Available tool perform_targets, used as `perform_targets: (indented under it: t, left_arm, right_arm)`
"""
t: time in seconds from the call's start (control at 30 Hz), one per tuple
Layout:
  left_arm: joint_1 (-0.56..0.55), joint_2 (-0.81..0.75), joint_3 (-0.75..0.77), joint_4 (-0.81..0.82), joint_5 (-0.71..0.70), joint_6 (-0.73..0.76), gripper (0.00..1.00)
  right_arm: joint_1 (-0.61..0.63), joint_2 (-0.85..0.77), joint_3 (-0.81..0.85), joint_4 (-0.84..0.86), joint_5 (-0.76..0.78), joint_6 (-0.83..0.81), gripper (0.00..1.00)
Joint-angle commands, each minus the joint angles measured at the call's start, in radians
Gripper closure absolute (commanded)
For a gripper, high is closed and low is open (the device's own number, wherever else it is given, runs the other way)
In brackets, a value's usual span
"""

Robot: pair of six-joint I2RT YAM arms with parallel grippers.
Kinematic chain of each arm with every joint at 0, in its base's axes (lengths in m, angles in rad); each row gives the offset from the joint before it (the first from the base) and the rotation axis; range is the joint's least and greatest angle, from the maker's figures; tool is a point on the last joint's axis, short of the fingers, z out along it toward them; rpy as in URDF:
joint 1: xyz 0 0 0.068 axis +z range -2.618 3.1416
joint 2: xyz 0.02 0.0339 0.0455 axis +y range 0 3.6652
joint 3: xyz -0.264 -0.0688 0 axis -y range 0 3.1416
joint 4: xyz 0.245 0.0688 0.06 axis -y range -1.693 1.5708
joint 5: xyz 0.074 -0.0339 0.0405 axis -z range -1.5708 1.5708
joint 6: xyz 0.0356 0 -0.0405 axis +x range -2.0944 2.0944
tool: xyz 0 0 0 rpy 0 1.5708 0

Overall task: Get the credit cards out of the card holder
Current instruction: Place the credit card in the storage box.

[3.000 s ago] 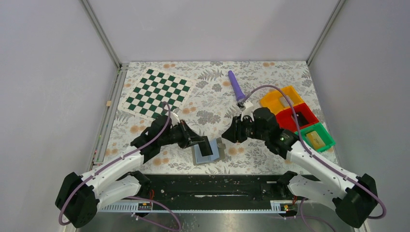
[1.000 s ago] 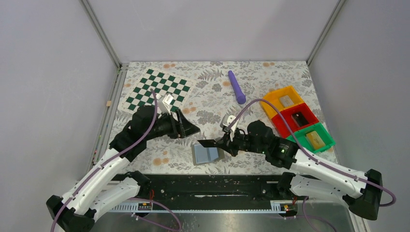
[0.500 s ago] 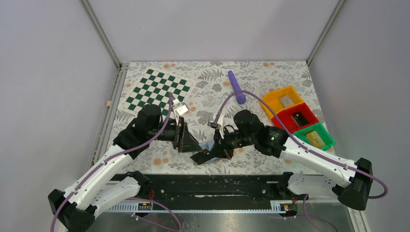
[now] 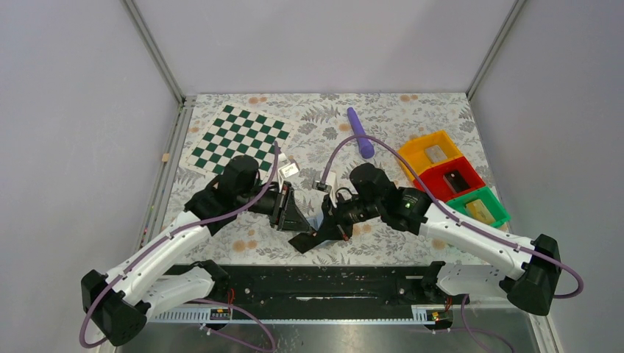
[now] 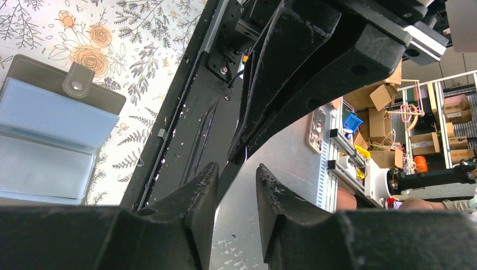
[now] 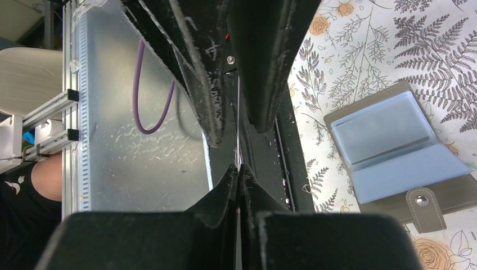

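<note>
The card holder [image 5: 50,129] lies open on the floral table, light blue inner faces up; it also shows in the right wrist view [image 6: 394,146]. In the top view both grippers hide it. My right gripper [image 6: 238,169] is shut on a dark credit card [image 4: 303,241] and holds it above the table near the front edge. The card shows edge-on in the right wrist view [image 6: 238,135]. My left gripper [image 5: 236,169] is open, its two fingers on either side of the card's free end [image 5: 228,177]. In the top view the left gripper [image 4: 298,218] meets the right gripper [image 4: 321,229].
A green-and-white chessboard [image 4: 241,140] lies at the back left. A purple stick [image 4: 360,132] lies at the back middle. Orange [image 4: 430,152], red [image 4: 452,179] and green [image 4: 482,208] bins stand at the right. The black base rail [image 4: 316,283] runs along the near edge.
My right gripper has taken a dark card from my left gripper and carried it left and forward. My left gripper has left the holder and come back around the card.
</note>
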Motion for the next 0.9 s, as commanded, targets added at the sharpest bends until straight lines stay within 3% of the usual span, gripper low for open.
perform_targets:
  t: [0.0, 0.1, 0.23, 0.37, 0.43, 0.5, 0.63, 0.73, 0.87]
  left_arm:
    - [-0.006, 0.012, 0.045, 0.024, 0.035, 0.028, 0.76]
    - [-0.007, 0.015, 0.04, 0.025, 0.035, 0.03, 0.82]
    - [-0.007, -0.002, 0.018, 0.085, 0.019, -0.016, 1.0]
    - [-0.002, -0.041, -0.022, 0.167, -0.091, -0.077, 1.0]
    - [0.013, -0.05, -0.041, 0.218, -0.126, -0.138, 1.0]
    - [0.042, -0.041, -0.066, 0.291, -0.135, -0.225, 1.0]
    - [0.107, -0.025, -0.171, 0.574, -0.165, -0.507, 1.0]
    - [0.128, -0.032, -0.273, 0.767, -0.29, -0.722, 1.0]
    - [0.129, -0.075, -0.385, 0.945, -0.539, -0.863, 1.0]
  right_arm:
    - [-0.013, 0.002, 0.042, 0.015, -0.029, 0.021, 0.98]
    - [-0.018, 0.007, 0.039, 0.025, -0.035, 0.026, 0.98]
    - [-0.025, 0.016, 0.043, 0.032, -0.039, 0.037, 0.97]
    - [-0.033, 0.005, 0.048, 0.037, 0.027, 0.066, 0.85]
    - [-0.041, -0.022, 0.035, 0.066, 0.079, 0.103, 0.65]
    - [-0.055, -0.053, 0.005, 0.11, 0.142, 0.15, 0.51]
    - [-0.081, -0.133, -0.095, 0.239, 0.249, 0.261, 0.43]
    - [-0.093, -0.205, -0.185, 0.363, 0.37, 0.373, 0.4]
    - [-0.097, -0.302, -0.344, 0.567, 0.555, 0.556, 0.36]
